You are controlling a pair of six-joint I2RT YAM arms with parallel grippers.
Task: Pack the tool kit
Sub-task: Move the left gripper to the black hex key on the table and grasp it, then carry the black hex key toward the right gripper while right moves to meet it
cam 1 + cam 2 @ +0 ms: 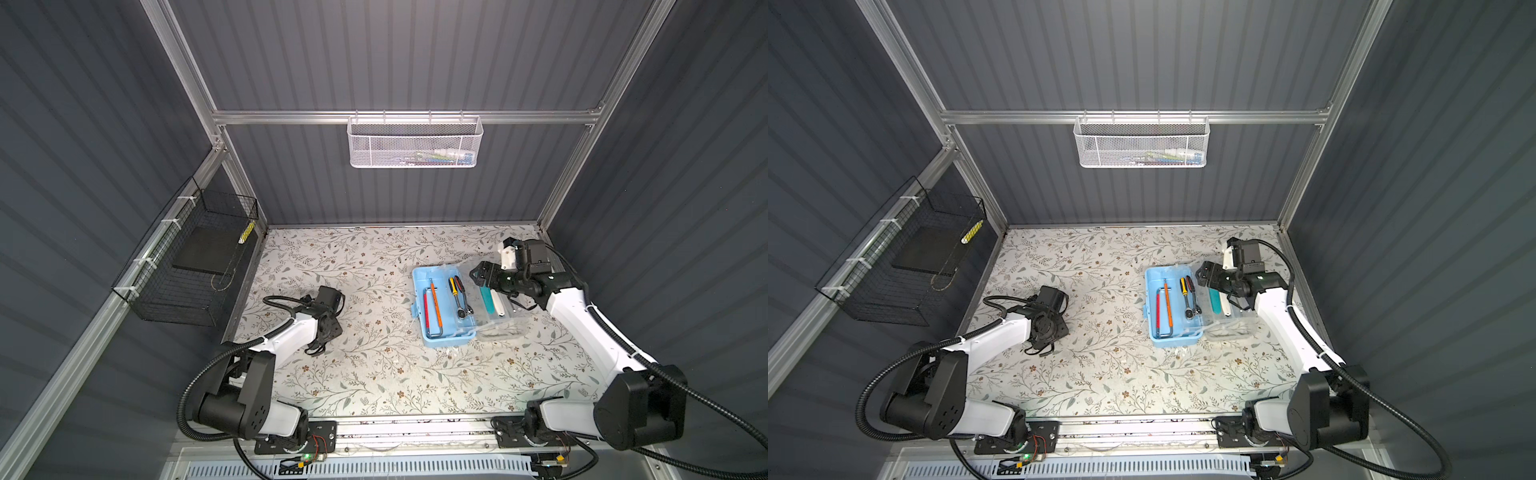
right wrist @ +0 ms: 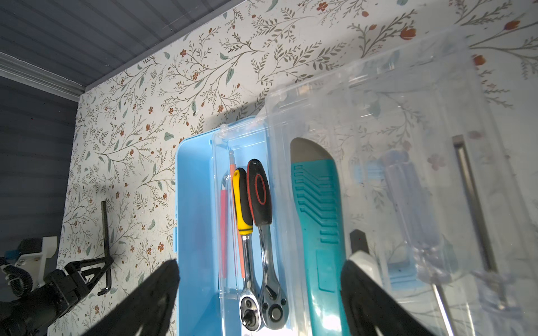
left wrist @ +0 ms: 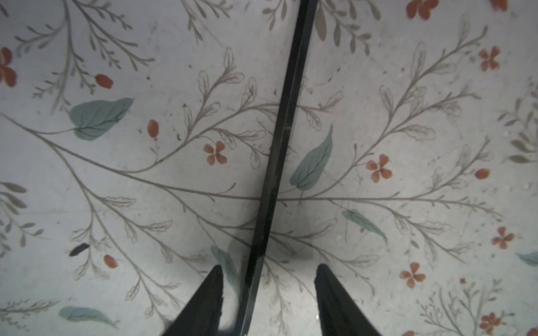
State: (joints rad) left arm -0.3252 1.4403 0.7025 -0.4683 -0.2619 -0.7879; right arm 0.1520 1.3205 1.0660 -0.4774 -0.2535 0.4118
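Dark grey ribbed walls (image 1: 415,54) on left, far, right. Aluminium frame rails (image 1: 291,117) at corners and across far wall. White mesh basket (image 1: 395,145) hangs on far rail; black wire basket (image 1: 174,307) on left rail. Pale floral tabletop (image 1: 374,374), brightest near edge.

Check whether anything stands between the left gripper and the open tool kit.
Nothing visible does. Only bare floral table lies between the left gripper and the tool kit. A black hex key lies inside that gripper's open jaws, and the right gripper hovers at the kit's opposite side.
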